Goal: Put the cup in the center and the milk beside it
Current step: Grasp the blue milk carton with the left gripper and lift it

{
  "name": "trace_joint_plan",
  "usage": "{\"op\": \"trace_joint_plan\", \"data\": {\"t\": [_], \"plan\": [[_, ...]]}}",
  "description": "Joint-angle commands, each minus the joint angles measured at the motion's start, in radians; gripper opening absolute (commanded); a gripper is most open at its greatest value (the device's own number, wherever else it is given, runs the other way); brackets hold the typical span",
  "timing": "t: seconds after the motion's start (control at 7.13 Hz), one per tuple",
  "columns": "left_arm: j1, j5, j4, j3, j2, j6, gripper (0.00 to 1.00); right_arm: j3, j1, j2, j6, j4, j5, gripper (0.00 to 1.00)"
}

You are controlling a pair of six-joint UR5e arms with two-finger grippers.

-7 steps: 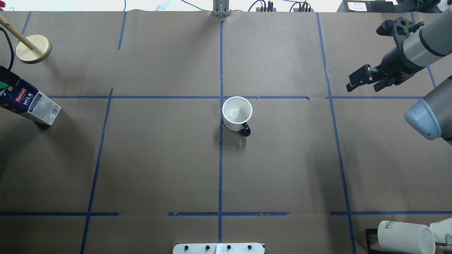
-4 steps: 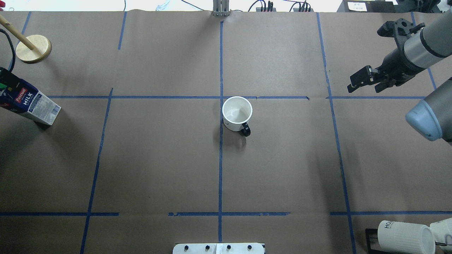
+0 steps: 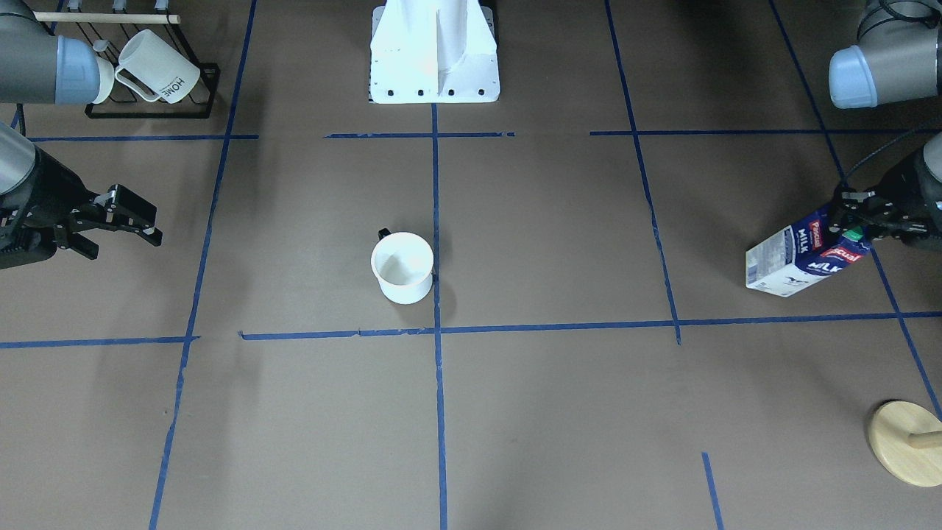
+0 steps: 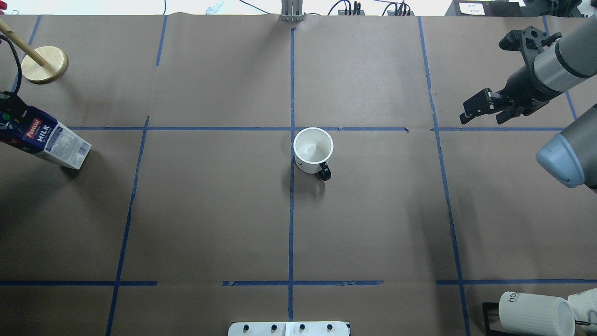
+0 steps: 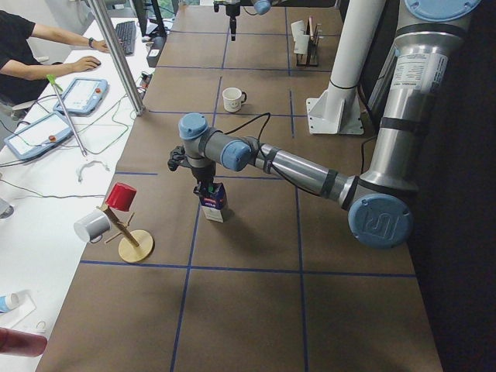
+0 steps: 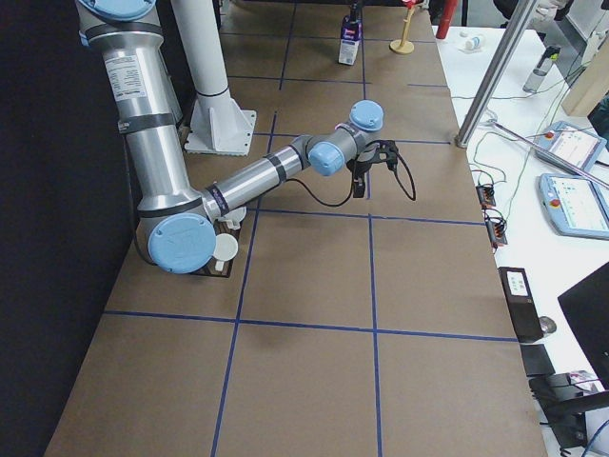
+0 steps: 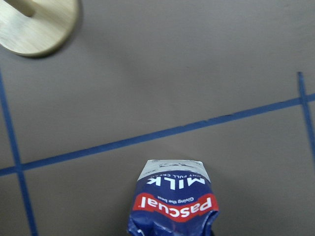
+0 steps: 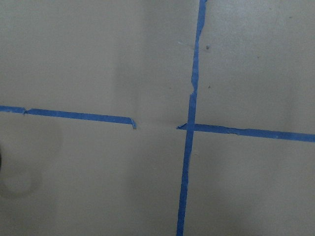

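Observation:
The white cup (image 4: 313,150) with its dark handle stands upright just right of and below the center tape crossing (image 4: 292,129); it also shows in the front view (image 3: 402,269). The milk carton (image 4: 46,140) is at the far left of the table, also seen in the front view (image 3: 802,254) and the left wrist view (image 7: 172,201). My left gripper (image 4: 7,116) is shut on the carton's top. My right gripper (image 4: 475,109) hangs open and empty over the right side, well away from the cup.
A wooden mug tree base (image 4: 44,64) stands behind the carton at the far left. A ribbed "HOME" mug (image 4: 534,312) sits on a black rack at the near right corner. The robot's white base plate (image 4: 289,328) is at the near edge.
The milk carton, held by my left gripper, has shifted a little to the right, toward the middle. My right gripper has hardly moved. The cup has not moved.

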Motion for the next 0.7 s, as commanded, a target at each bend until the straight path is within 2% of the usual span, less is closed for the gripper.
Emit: {"op": "trace_joint_plan", "data": {"t": [0.0,0.14,0.28,0.42,0.56], "plan": [[0.046,-0.028,0.114,-0.196,-0.108,-0.326,0.14,0.022,0.001,-0.023,-0.002,0.0,0.004,1.0],[0.145,-0.016,0.154,-0.221,-0.222,-0.503,0.14,0.028,0.002,-0.035,-0.002,0.0,0.007,1.0],[0.304,0.052,0.156,-0.206,-0.33,-0.708,0.14,0.042,0.007,-0.055,-0.003,0.0,0.007,1.0],[0.434,0.197,0.156,-0.147,-0.445,-0.836,0.14,0.048,0.011,-0.067,-0.003,0.002,0.004,1.0],[0.5,0.293,0.156,0.031,-0.613,-0.91,0.15,0.048,0.011,-0.071,-0.003,0.002,0.001,1.0]]}}
